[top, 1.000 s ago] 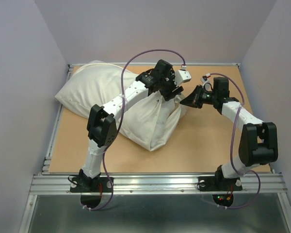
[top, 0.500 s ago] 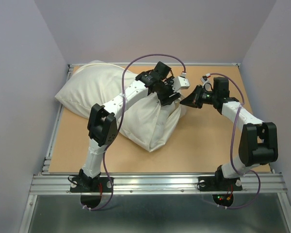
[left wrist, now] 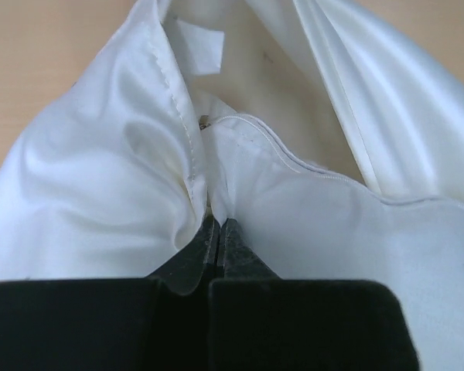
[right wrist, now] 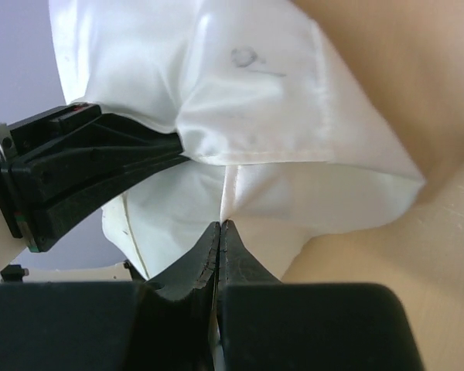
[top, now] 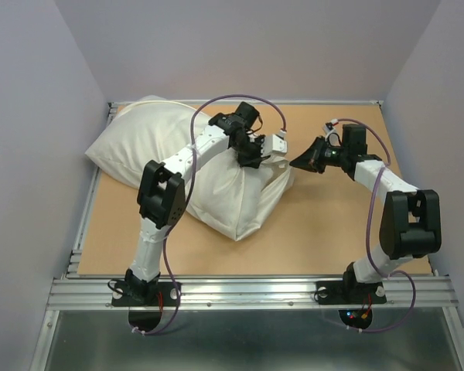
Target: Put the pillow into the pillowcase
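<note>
Both ends clenched: my left gripper [left wrist: 219, 226] grips the pillow at the pillowcase's mouth, my right gripper [right wrist: 220, 229] pinches its edge at mid-table, the pillow [top: 135, 143] partly inside it, near the middle.

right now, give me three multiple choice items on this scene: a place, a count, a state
1. Where on the table does the pillowcase lie? A) far left to middle B) near right corner C) off the near edge
2. How many grippers pinch white fabric? A) none B) one C) two
3. The left gripper is: A) wide open B) shut on the pillow C) out of view
Key: 1 A, top view shows it there; 2 C, the right gripper pinches cloth too; 3 B, tips meet on the pillow.
</note>
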Controlling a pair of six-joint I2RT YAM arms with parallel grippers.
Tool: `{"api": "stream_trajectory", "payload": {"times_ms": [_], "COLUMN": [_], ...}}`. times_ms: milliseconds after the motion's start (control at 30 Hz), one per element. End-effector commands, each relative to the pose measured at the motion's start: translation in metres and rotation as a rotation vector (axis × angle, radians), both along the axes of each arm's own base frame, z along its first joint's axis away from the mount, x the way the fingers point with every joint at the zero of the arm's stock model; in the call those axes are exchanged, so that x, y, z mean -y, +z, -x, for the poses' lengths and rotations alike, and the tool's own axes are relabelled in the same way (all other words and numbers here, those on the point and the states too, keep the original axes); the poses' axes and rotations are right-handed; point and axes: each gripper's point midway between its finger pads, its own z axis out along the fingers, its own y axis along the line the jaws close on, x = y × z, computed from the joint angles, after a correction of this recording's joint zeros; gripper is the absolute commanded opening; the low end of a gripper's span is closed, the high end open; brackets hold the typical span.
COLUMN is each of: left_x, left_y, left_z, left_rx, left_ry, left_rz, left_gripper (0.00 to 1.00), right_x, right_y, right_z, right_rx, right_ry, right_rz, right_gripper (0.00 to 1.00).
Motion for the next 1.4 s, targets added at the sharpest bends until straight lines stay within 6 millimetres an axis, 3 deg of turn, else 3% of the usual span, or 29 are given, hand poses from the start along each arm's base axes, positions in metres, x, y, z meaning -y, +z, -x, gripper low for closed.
{"api": "stream_trajectory", "payload": {"times_ms": [0,133,167,333,367,467,567,667,733,800,867,900,1033,1067,1133,1167,1267,1300,1367], "left_x": [-0.055,-0.065,-0.068,-0.052,-0.043,0.002,0.041,0.068,0.074,0.072,0.057,0.054,0.025,0.017,0.009,0.003,0.004,0.004,0.017], "left_y": [0.017,0.004,-0.003,-0.009,-0.012,0.021,0.046,0.067,0.070,0.079,0.091,0.098,0.138,0.160,0.162,0.175,0.166,0.154,0.143], "left_z": [0.037,0.056,0.059,0.052,0.044,0.009,-0.013,-0.027,-0.037,-0.067,-0.088,-0.086,-0.068,-0.057,-0.038,-0.023,0.014,0.020,0.048], "left_rx": [-0.056,-0.102,-0.119,-0.162,-0.170,-0.112,-0.085,-0.051,-0.077,-0.051,-0.048,-0.078,-0.147,-0.086,-0.054,-0.018,0.038,0.072,0.081], "left_ry": [-0.162,-0.233,-0.241,-0.196,-0.166,-0.057,0.051,0.106,0.217,0.392,0.472,0.451,0.330,0.277,0.224,0.196,0.109,0.085,0.031], "left_rz": [-0.066,-0.098,-0.110,-0.081,-0.062,0.061,0.177,0.285,0.313,0.362,0.411,0.442,0.540,0.548,0.515,0.503,0.406,0.351,0.296], "left_gripper": [0.00,0.00,0.00,0.00,0.00,0.00,0.00,0.00,0.00,0.00,0.12,0.31,0.67,0.69,0.76,0.76,0.77,0.77,0.77], "right_x": [0.012,0.013,0.022,0.015,0.013,-0.010,-0.033,-0.043,-0.049,-0.048,-0.043,-0.041,-0.027,-0.024,-0.021,-0.022,-0.020,-0.021,-0.020], "right_y": [0.028,0.035,0.043,0.067,0.070,0.076,0.073,0.066,0.065,0.064,0.061,0.057,0.049,0.044,0.044,0.040,0.038,0.037,0.040], "right_z": [-0.030,-0.042,-0.049,-0.045,-0.041,-0.021,0.000,0.012,0.015,0.012,0.007,0.003,-0.015,-0.020,-0.026,-0.028,-0.033,-0.034,-0.037], "right_rx": [0.107,0.135,0.157,0.197,0.194,0.169,0.153,0.133,0.135,0.146,0.158,0.150,0.150,0.141,0.154,0.144,0.148,0.147,0.155], "right_ry": [-0.041,-0.048,-0.069,-0.028,-0.021,0.035,0.098,0.133,0.157,0.161,0.157,0.153,0.104,0.096,0.084,0.086,0.080,0.080,0.076], "right_rz": [0.012,0.020,0.022,-0.014,-0.023,-0.061,-0.073,-0.077,-0.079,-0.071,-0.059,-0.058,-0.026,-0.020,-0.006,-0.005,0.001,0.004,0.003], "right_gripper": [0.01,0.01,0.01,0.00,0.01,0.01,0.00,0.01,0.01,0.01,0.01,0.01,0.01,0.00,0.01,0.01,0.01,0.00,0.00]}}
